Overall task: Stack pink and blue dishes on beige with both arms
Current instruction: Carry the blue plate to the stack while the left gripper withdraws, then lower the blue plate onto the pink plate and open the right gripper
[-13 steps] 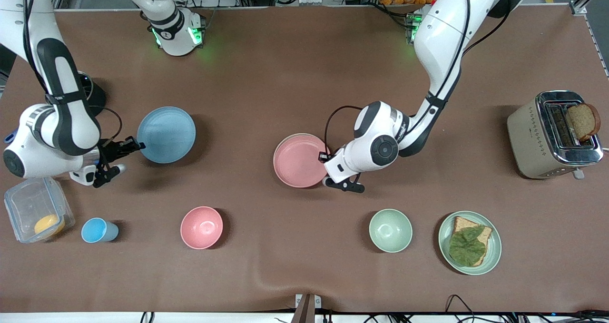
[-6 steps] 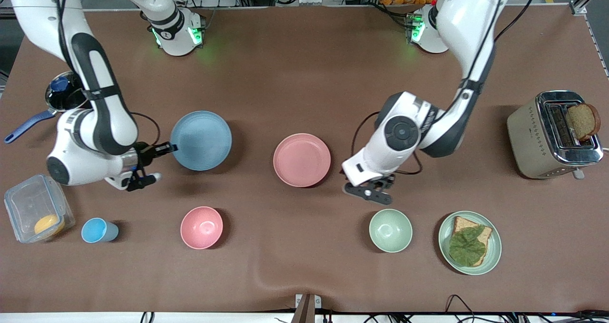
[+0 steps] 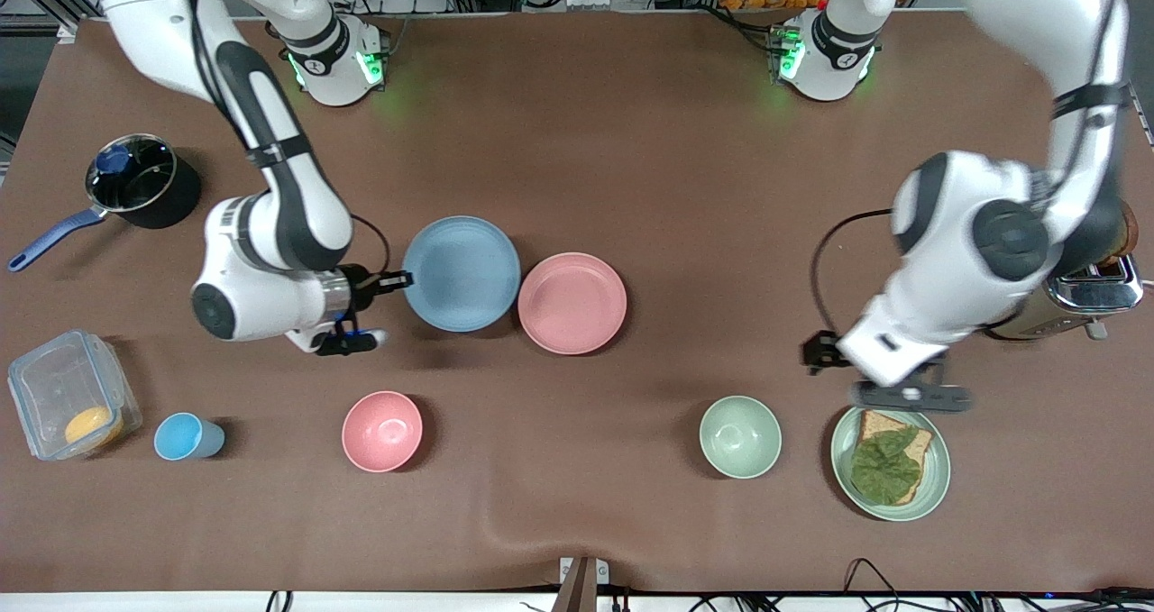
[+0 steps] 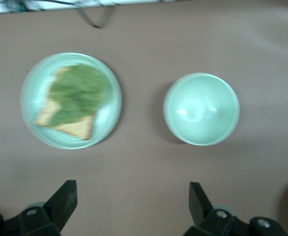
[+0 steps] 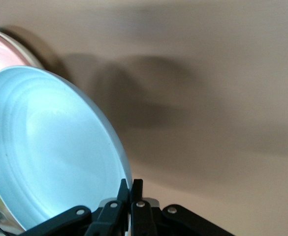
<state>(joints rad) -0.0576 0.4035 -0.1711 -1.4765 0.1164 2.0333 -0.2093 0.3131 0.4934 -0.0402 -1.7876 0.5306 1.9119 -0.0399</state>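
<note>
Risk sits mainly with the blue plate [image 3: 461,273], pinched by its rim in the right hand [image 3: 389,281], fingers pressed together on the thin edge, as the right wrist view shows. That plate hangs above the worktop's middle, just beside the pink plate [image 3: 572,303], which lies flat mid-worktop; whether a beige plate lies under the pink one I cannot tell, though a pale rim seems to show there in the right wrist view. A grip on one edge only could let the blue plate swivel or slip, and a low approach could knock its free edge into the pink plate's rim and shove it aside. The left hand [image 3: 911,397], fingers spread and holding nothing, hovers over the green plate [image 3: 938,468] of toast near the green bowl [image 3: 740,436]; a careless dip could strike the food.
</note>
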